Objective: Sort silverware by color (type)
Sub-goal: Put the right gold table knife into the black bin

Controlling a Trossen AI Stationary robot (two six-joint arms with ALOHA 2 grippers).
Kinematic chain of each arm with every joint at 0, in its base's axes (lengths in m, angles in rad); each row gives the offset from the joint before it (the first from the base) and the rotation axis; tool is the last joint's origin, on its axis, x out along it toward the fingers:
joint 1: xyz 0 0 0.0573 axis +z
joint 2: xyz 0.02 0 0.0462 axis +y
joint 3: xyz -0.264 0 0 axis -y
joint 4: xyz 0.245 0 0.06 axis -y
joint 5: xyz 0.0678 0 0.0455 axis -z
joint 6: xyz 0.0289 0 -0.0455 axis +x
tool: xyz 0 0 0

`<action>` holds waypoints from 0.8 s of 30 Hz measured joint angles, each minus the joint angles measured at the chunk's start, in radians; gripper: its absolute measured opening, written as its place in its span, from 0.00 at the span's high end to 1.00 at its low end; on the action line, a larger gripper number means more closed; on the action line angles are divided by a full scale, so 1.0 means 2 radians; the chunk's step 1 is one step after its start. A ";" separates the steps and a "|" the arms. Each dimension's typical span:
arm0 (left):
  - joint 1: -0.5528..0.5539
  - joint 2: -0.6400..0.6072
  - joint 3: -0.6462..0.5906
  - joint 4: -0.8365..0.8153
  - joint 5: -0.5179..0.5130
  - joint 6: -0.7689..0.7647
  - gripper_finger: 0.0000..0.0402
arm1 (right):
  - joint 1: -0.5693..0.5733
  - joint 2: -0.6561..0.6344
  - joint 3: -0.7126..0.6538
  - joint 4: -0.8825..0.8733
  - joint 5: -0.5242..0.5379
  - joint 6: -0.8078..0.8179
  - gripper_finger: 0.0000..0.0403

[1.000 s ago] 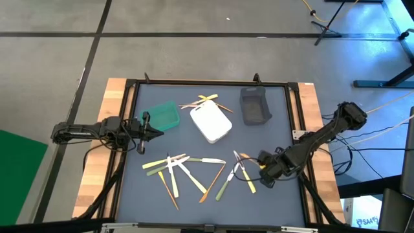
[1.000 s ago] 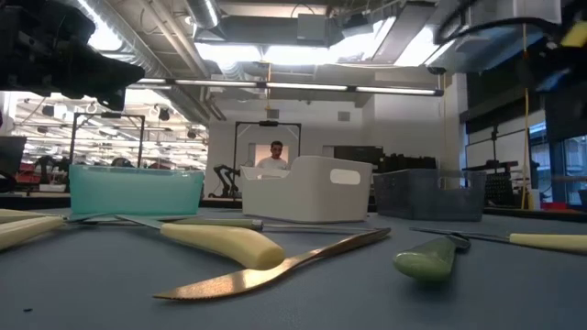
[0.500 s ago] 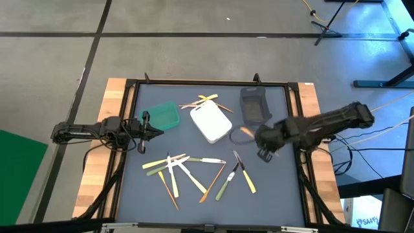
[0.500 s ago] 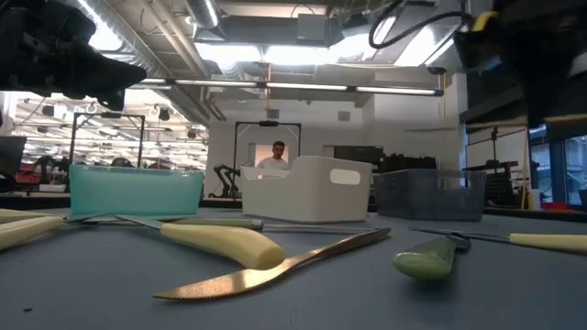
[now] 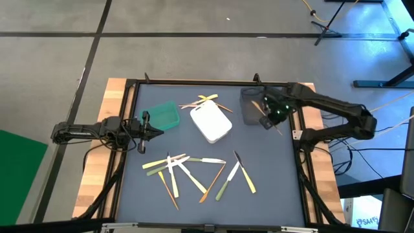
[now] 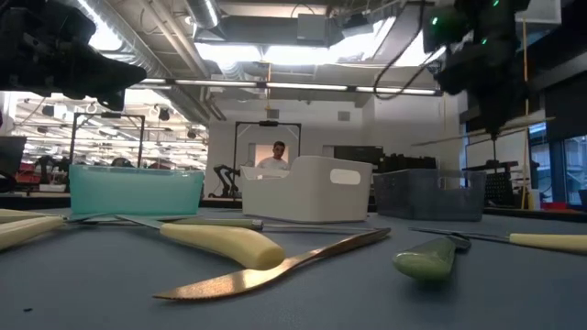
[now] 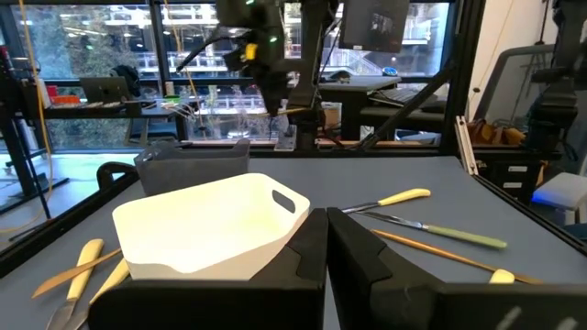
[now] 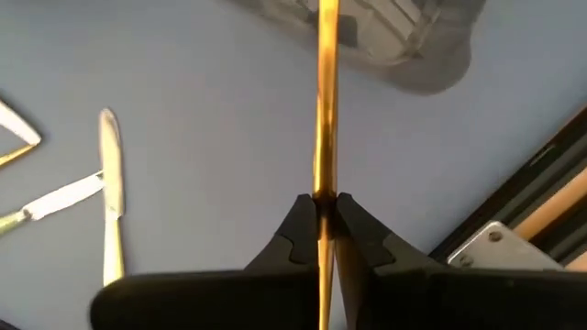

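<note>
My right gripper [image 5: 267, 120] hangs above the table beside the grey bin [image 5: 254, 105], shut on a thin orange-brown utensil [image 8: 326, 92]. More silverware in pale yellow, light green, orange-brown and silver lies flat in a loose heap [image 5: 187, 171] near the front. A few pieces [image 5: 236, 175] lie to its right. Others [image 5: 206, 101] lie behind the white bin [image 5: 211, 123]. My left gripper [image 5: 155, 133] waits shut and level at the left edge, next to the green bin [image 5: 162, 116]. My right gripper pinches the orange-brown utensil between its two fingertips, partway along its length [image 8: 322, 188]. The fingers come from above, pointing down, one on each side of the thin shaft. The utensil lies about level [image 6: 449, 140], lifted clear of the table, one end reaching over the grey bin [image 8: 404, 37].
The green, white and grey bins stand in a row across the far half of the table. A black frame [image 5: 294, 129] and wooden side rails border the mat. A person [image 6: 275, 158] sits far behind the table in the low view.
My right gripper has risen from the utensils at the near right and swung toward the far edge, rolling its wrist. It has carried the orange-brown utensil, lifted clear, to beside the grey bin. It has stayed shut.
</note>
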 joint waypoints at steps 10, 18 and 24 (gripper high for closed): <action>0.000 0.000 0.000 0.000 0.000 0.000 1.00 | -0.113 0.091 0.000 0.028 -0.029 -0.106 0.99; 0.000 0.000 0.000 0.000 0.000 0.000 1.00 | -0.148 0.118 0.000 0.030 -0.032 -0.138 0.99; 0.000 0.000 0.000 0.000 -0.001 0.000 1.00 | -0.164 0.118 0.000 0.036 -0.044 -0.139 0.99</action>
